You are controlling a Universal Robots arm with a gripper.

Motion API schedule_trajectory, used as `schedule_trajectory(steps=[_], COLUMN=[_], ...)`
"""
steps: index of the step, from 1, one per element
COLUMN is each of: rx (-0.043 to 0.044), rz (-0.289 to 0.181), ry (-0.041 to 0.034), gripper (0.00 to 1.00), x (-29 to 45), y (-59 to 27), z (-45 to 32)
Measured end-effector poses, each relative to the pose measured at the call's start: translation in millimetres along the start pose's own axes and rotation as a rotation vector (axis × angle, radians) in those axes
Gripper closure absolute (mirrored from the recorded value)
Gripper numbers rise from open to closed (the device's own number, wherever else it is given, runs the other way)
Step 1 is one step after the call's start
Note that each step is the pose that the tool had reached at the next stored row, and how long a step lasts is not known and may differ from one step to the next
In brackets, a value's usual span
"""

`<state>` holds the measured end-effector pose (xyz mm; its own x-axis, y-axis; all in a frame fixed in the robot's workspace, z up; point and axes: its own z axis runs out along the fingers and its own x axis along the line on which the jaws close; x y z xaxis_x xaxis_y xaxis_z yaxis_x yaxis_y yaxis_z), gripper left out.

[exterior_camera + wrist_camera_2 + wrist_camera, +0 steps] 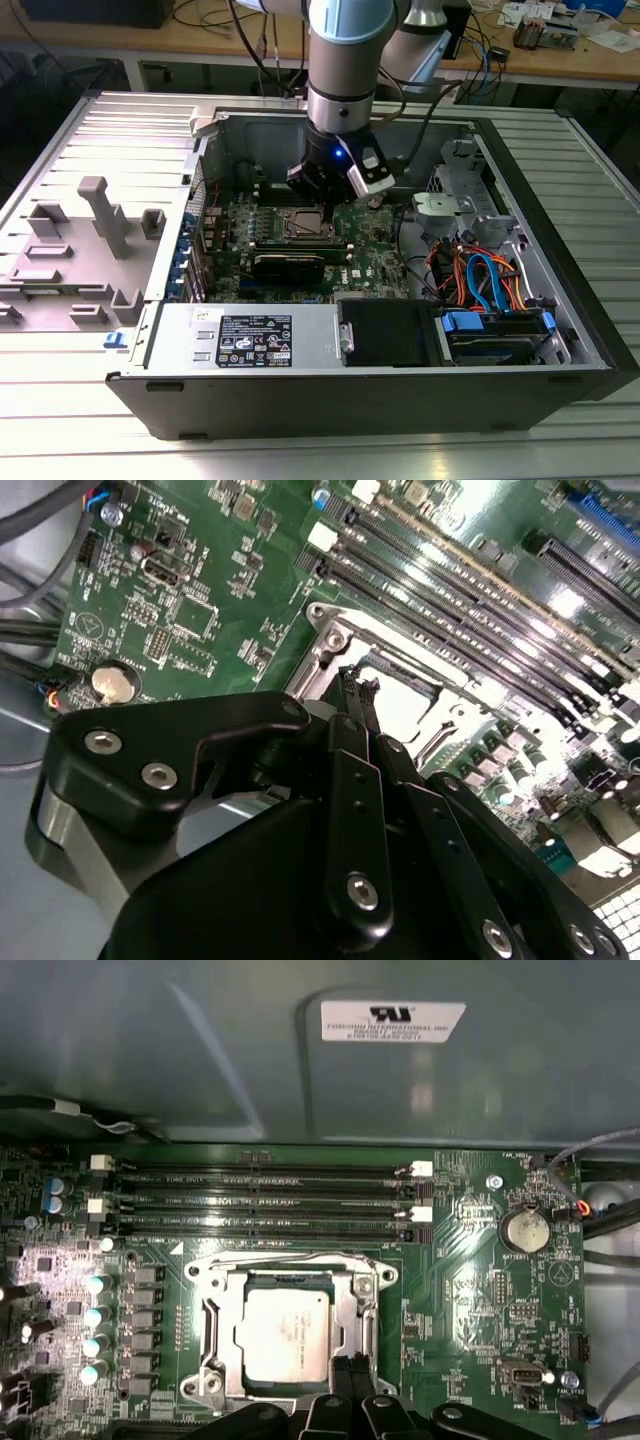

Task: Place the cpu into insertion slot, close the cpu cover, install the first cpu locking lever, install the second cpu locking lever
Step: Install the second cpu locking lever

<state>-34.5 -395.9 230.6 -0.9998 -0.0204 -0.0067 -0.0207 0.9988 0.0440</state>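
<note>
A: where's the cpu [287, 1332] at?
B: sitting in the slot [215, 1332], cover [360, 1305] down around it, right below the gripper [350, 1368].
A: gripper state?
B: fingers [352, 720] pinched together, gripping nothing, tips at the cover's edge.

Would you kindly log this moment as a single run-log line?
cpu: seated in insertion slot | cpu cover: down around the chip | gripper: shut, at the socket's edge | locking levers: state unclear

Exterior overlooks case; wrist views near motherboard [470, 1290]
</note>
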Motion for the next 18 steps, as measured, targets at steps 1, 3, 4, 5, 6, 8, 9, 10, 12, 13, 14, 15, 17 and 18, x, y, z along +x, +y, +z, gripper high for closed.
schedule_trajectory(steps=[1, 3, 4, 5, 6, 8, 9, 10, 12, 13, 14, 15, 17, 18], rx=[0.0, -0.0001, 0.0001, -0.0001, -0.0001, -0.001, -0.001, -0.0011, -0.001, -0.001, -0.001, -0.001, -0.0011, -0.0011], rz=[0.0, 0.0, 0.0, 0.0, 0.0, 0.0, 0.0, 0.0, 0.0, 0.0, 0.0, 0.0, 0.0, 0.0], ry=[0.0, 0.0001, 0.0005, 0.0009, 0.0015, 0.0054, 0.0057, 0.0057, 0.0059, 0.0059, 0.0059, 0.006, 0.006, 0.0065], gripper=[0.89, 0.89, 0.89, 0.89, 0.89, 0.89, 0.89, 0.89, 0.89, 0.89, 0.89, 0.89, 0.89, 0.89], x=[0.0, 0.2, 0.2, 0.3, 0.3, 0.4, 0.4, 0.4, 0.4, 0.4, 0.4, 0.4, 0.4, 0.4], y=[-1.7, -6.8, -10.0, -12.0, -13.8, -17.7, -17.7, -17.7, -17.8, -17.8, -17.8, -17.8, -17.8, -17.8], z=[-0.1, -0.2, -0.5, -0.5, -0.6, -1.4, -1.4, -1.4, -1.4, -1.4, -1.4, -1.4, -1.4, -1.4])
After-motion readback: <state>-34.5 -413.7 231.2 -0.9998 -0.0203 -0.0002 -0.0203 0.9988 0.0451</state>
